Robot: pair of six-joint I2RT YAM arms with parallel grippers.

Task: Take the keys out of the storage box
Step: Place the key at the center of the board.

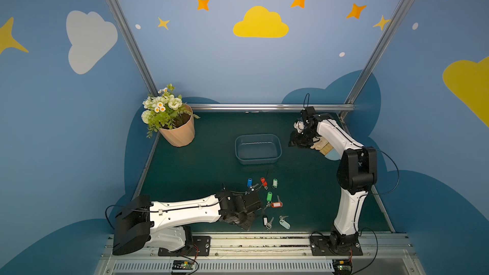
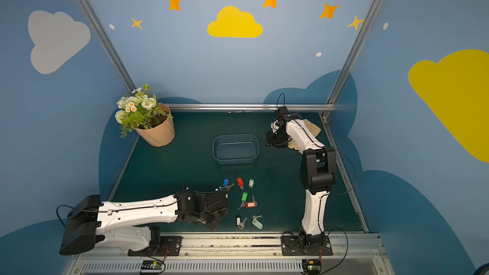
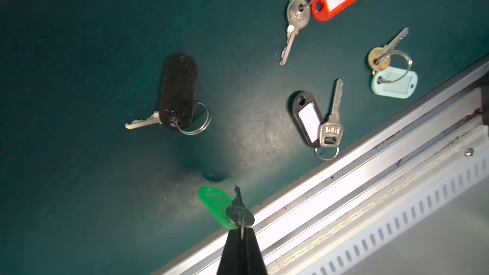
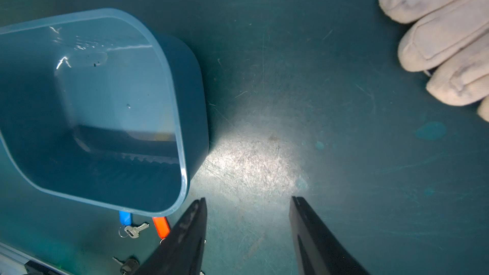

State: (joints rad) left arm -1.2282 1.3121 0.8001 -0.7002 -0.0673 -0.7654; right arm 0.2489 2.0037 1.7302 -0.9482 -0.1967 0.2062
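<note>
Keys [image 1: 269, 196]: lying loose on the dark green mat [image 1: 201, 170], all outside the storage box [image 1: 258, 161] and well apart from it, spreading between its near wall and the front rail [image 1: 264, 237]. Showing in both top views as blue, red and pale green tags in a row nearest the box, then green and orange-red tags touching one another, then black and mint tags lying closest to the rail. Appearing in the wrist views only: one further black-tagged key [image 3: 178, 91], lying flat with its ring beside it. Green-tagged key [image 3: 239, 214]: dangling from the left gripper [image 3: 242, 230], jaws pressed together and pinching its ring, green tag hanging alongside the key head. Storage box: sitting upright near the middle of the mat, rim up, translucent blue-grey. Right gripper [image 4: 248, 199]: hovering just beside the short end of the box, jaws standing well apart over bare scuffed mat, gripping nothing and touching neither box nor glove [image 4: 444, 35]. Glove: pale fabric, lying on the mat on the side of that gripper away from the box. Peach flower pot [image 1: 180, 134]: standing at the far left corner, carrying white blooms. Walls [image 1: 238, 62]: enclosing the mat, blue, bearing painted clouds and stars.
</note>
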